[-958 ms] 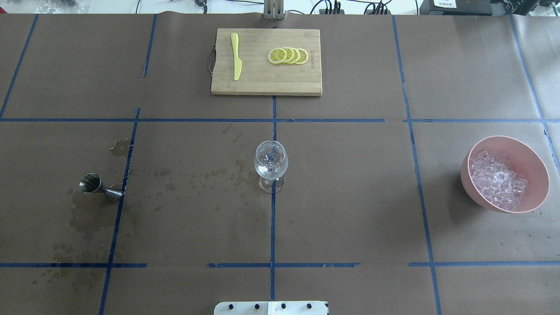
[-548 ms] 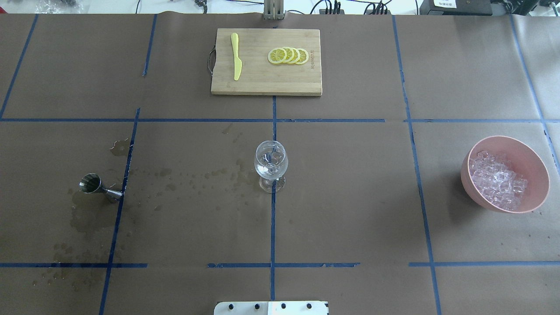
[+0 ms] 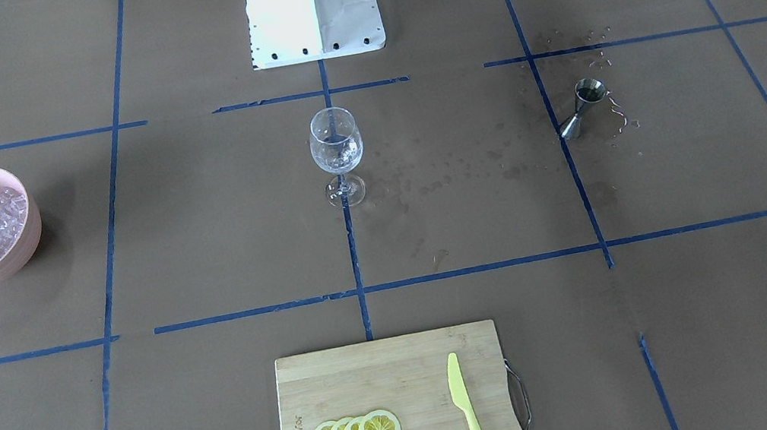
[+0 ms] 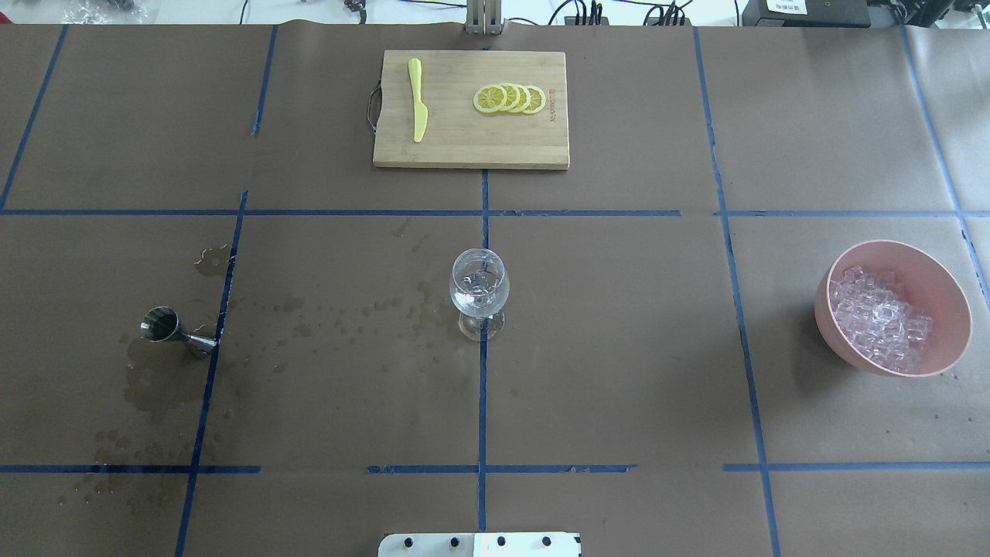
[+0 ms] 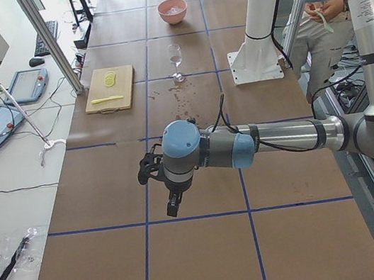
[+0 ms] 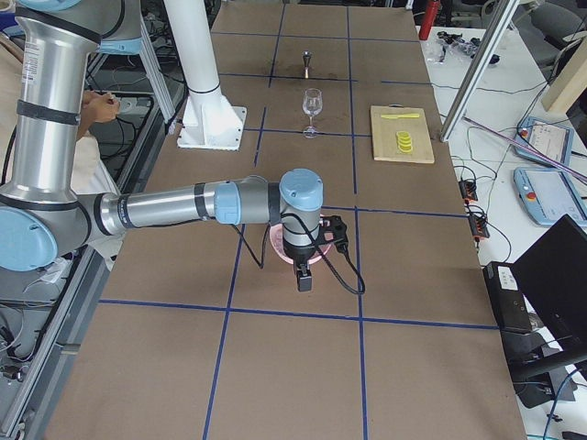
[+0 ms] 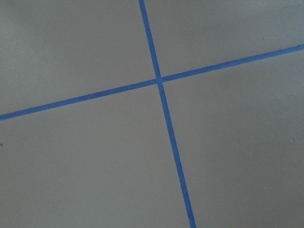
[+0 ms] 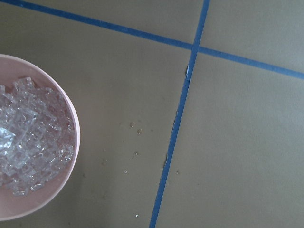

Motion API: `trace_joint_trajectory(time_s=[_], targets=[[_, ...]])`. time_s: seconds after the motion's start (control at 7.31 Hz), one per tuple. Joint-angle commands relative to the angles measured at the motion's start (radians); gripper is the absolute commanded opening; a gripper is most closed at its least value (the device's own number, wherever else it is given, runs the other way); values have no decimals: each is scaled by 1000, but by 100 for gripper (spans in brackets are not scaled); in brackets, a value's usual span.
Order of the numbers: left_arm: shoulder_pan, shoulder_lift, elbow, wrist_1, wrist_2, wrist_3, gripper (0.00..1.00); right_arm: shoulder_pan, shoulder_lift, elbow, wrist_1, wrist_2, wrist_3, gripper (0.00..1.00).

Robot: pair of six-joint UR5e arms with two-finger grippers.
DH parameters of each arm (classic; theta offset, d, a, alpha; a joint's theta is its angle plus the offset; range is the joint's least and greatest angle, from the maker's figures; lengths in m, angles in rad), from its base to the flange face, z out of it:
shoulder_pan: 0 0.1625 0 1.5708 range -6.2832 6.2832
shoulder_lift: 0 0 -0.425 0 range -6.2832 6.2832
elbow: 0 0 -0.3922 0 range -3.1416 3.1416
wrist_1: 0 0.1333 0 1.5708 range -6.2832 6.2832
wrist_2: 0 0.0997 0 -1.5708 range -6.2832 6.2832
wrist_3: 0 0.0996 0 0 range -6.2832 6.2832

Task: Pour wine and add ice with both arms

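Observation:
A clear wine glass (image 4: 479, 290) stands at the table's middle, also in the front-facing view (image 3: 336, 147). A small steel jigger (image 4: 164, 326) stands to its left among wet stains. A pink bowl (image 4: 953, 288) at the right holds the heaped ice (image 4: 878, 319); the right wrist view shows the ice (image 8: 28, 133) at its left edge. Neither arm shows in the overhead or front-facing views. In the exterior left view the left gripper (image 5: 176, 203) hangs over bare table far from the glass. In the exterior right view the right gripper (image 6: 304, 280) hangs beside the bowl (image 6: 275, 247). I cannot tell whether either is open or shut.
A bamboo cutting board (image 4: 472, 147) at the far middle carries lemon slices (image 4: 510, 98) and a yellow knife (image 4: 418, 100). Wet spots (image 4: 332, 317) lie between the jigger and the glass. The white pedestal base (image 3: 311, 3) stands at the robot's edge. An operator stands behind it.
A whitish glint low in the wine glass a second ago still shows. Only the two grippers have moved a little.

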Motion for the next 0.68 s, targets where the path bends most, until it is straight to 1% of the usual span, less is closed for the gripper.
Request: trace_joint_trajectory(time_s=[0.0, 0.14, 0.27, 0.41, 0.55], targets=[[-3, 19, 39, -288, -9, -4, 100, 11, 54, 12, 0, -9, 31, 100], [0, 1, 52, -415, -6, -4, 100, 37, 57, 29, 6, -9, 43, 100], [0, -34, 78, -570, -12, -4, 100, 42, 53, 20, 50, -9, 43, 100], [-3, -28, 69, -661, -72, -6, 100, 42, 50, 18, 63, -1, 45, 100], [-3, -13, 82, -762, -103, -6, 100, 42, 57, 29, 64, 1, 49, 100]])
